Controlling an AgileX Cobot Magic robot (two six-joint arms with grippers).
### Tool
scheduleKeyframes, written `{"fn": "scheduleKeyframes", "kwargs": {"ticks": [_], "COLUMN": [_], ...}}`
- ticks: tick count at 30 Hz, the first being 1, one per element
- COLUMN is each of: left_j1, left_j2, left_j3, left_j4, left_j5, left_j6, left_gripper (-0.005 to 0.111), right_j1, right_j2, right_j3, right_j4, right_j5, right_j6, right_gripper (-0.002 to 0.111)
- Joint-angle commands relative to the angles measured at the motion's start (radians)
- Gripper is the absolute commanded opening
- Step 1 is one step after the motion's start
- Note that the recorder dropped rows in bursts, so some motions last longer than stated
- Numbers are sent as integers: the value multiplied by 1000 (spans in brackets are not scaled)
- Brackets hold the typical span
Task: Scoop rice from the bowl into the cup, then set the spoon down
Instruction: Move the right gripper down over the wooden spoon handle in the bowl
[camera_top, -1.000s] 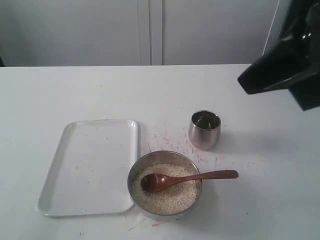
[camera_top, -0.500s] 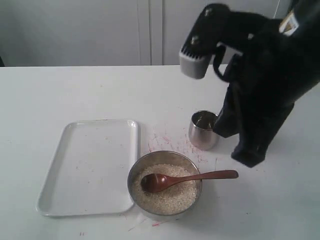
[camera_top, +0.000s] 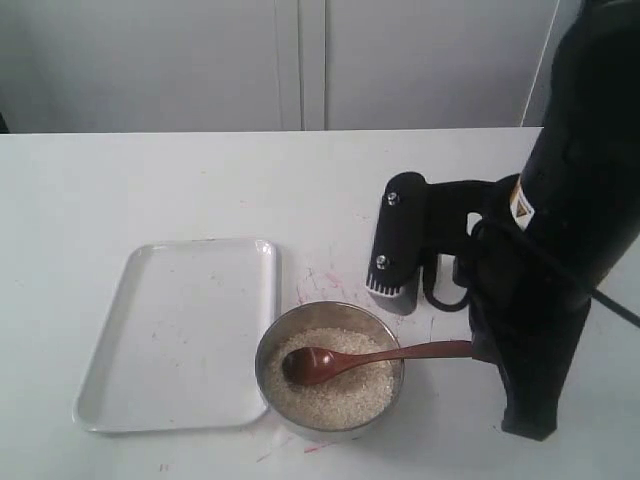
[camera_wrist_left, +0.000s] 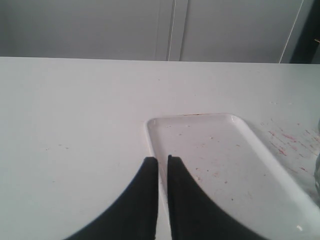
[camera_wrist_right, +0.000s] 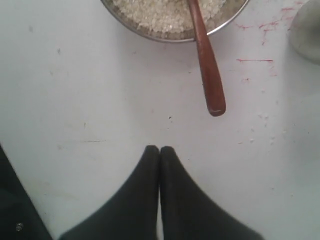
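The spoon (camera_top: 400, 352) lay with its round end in the rice (camera_top: 340, 395) inside the bowl (camera_top: 300, 315). Its long handle stuck out over the rim. The right gripper (camera_wrist_right: 159, 149) hung over the table (camera_top: 150, 190), near the handle's tip but not touching it. Its fingers were pressed together on nothing. The cup (camera_wrist_right: 306, 27) stood near the bowl. The left gripper (camera_wrist_left: 162, 159) hung by the edge of the white tray (camera_top: 170, 330), with its fingers almost together and empty.

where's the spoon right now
In the exterior view the spoon lies lower centre, its head in the rice in the bowl, its handle over the rim pointing right.
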Motion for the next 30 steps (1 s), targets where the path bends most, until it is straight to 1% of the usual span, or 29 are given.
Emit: {"fn": "scheduleKeyframes", "kwargs": {"ticks": [1, 7, 9, 10, 11, 12, 13, 14, 16, 22, 30], "left_j1": [-5, -5, -5, -5, -5, -5, -5, -5, -5, -5, -5], "left_j2": [-4, -4, -4, -4, -4, -4, -4, -4, -4, -4, -4], "left_j3": [-7, -7, -7, -7, -7, -7, -7, -7, -7, -7, -7], "left_j4": [-5, -5, -5, -5, -5, -5, -5, -5, -5, -5, -5], "left_j5": [0, 0, 0, 0, 0, 0, 0, 0, 0, 0, 0], "left_j6": [-1, -1, -1, -1, -1, -1, -1, -1, -1, -1, -1], "left_gripper": [14, 14, 14, 14, 14, 14, 14, 14, 14, 14, 14], "right_j1": [4, 4, 4, 4, 4, 4, 4, 4, 4, 4, 4], "right_j2": [-4, -7, -7, -7, -7, -7, -7, -7, -7, 27, 69], "right_j3": [41, 98, 98, 98, 98, 98, 98, 98, 98, 109, 162], "right_j4": [-20, -20, -20, -20, -20, -20, -20, -20, -20, -10, -12], "right_j5": [1, -125, -130, -130, -130, -130, -130, -138, -150, -158, -248], "right_j6": [-8, -4, -4, -4, -4, -4, -4, -4, -4, -4, -4], "right_gripper": [0, 1, 9, 16, 20, 28, 32, 39, 45, 45, 45]}}
